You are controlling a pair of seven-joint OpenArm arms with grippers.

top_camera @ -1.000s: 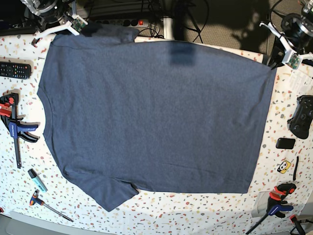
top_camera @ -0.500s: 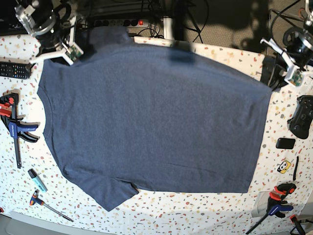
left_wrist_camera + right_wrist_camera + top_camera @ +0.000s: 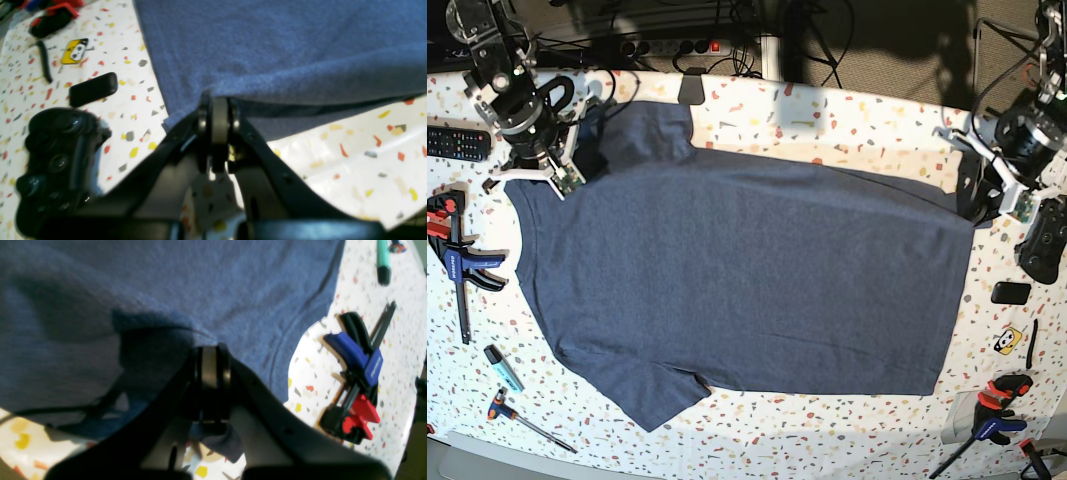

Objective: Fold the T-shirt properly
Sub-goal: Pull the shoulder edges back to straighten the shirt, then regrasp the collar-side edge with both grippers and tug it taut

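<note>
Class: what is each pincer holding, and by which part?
Both grip the heathered navy-blue cotton T-shirt: left pincer a far hem corner, right pincer the far shoulder edge near the collar.

We see the T-shirt (image 3: 747, 280) covering most of the surface (image 3: 827, 105); bare strips run along the far edge and near edge. On the base view's left edge: remote (image 3: 457, 143), bar clamp (image 3: 457, 262), marker (image 3: 503, 367), T-handle tool (image 3: 522, 415). Right edge crowded too: gamepad (image 3: 1045, 238), small black block (image 3: 1010, 292), yellow sticker (image 3: 1006, 340), second clamp (image 3: 992, 415).
</note>
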